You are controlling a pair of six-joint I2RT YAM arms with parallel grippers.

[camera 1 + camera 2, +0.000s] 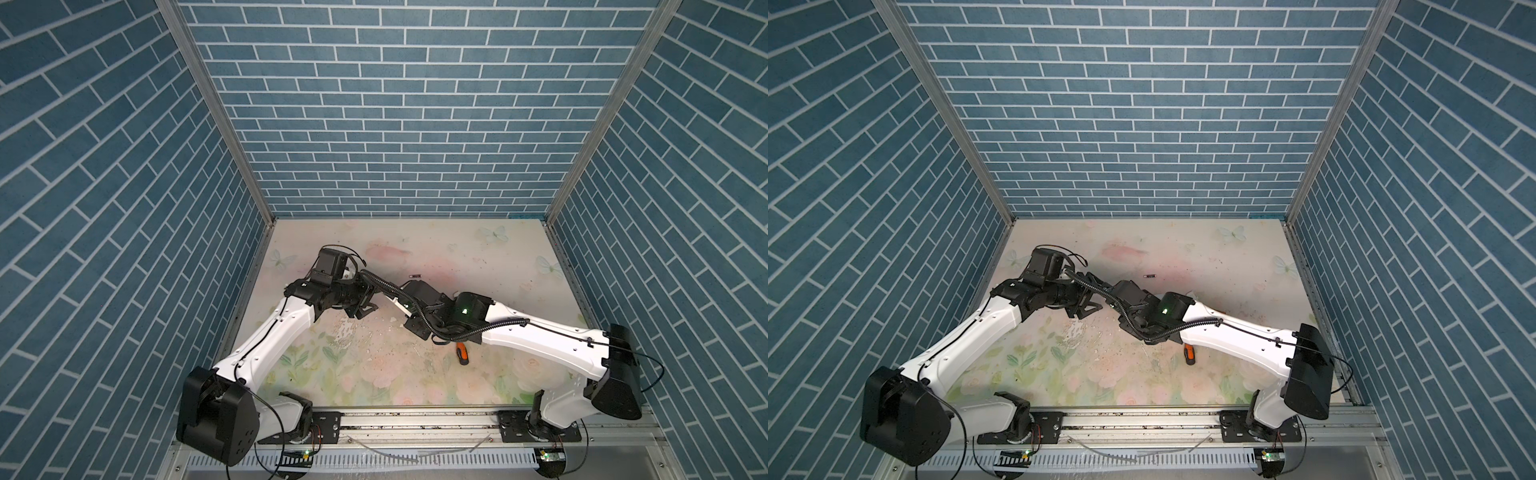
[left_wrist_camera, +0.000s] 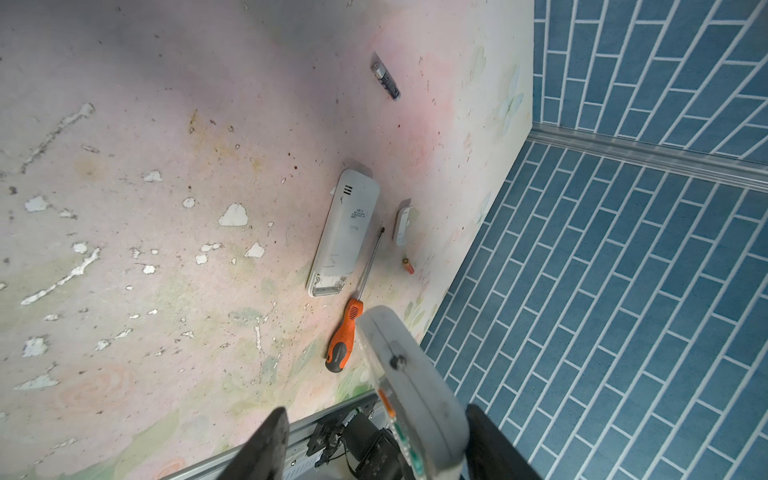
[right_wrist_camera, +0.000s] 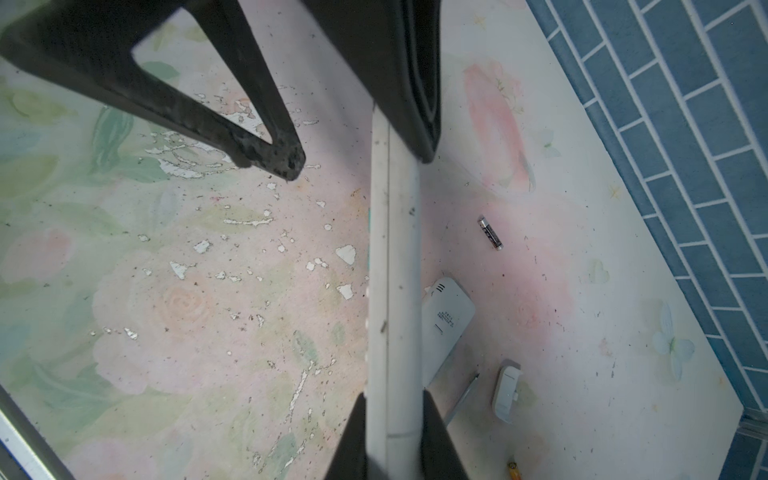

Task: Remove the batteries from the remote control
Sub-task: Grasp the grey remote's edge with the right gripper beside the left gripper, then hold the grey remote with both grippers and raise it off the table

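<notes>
The right end effector [image 3: 392,399] is clamped on one end of the held remote [image 3: 392,270], carrying it clear of the worktop [image 3: 187,332]. The left end effector [image 2: 376,415] straddles the other end with its jaws apart: one finger [image 3: 419,137] touches the casing, while the other finger [image 3: 286,162] stands off it. A black battery [image 1: 414,275] lies loose at about 2 o'clock from where the two arms meet in both top views. An orange-gold battery [image 2: 408,266] rests just beside a small white cover [image 2: 402,226], near a second remote [image 2: 345,232] that lies back-up with its bay open. A screwdriver [image 2: 345,332] lies alongside it, its handle at 5 o'clock from the worktop's middle. The held remote's back looks closed, so any batteries in it are hidden. The step in hand appears to be a two-handed hold. To do it well, the left jaws should close squarely on the narrow sides and away from the battery cover. The right grip should hold firm so the casing does not twist or slip.
</notes>
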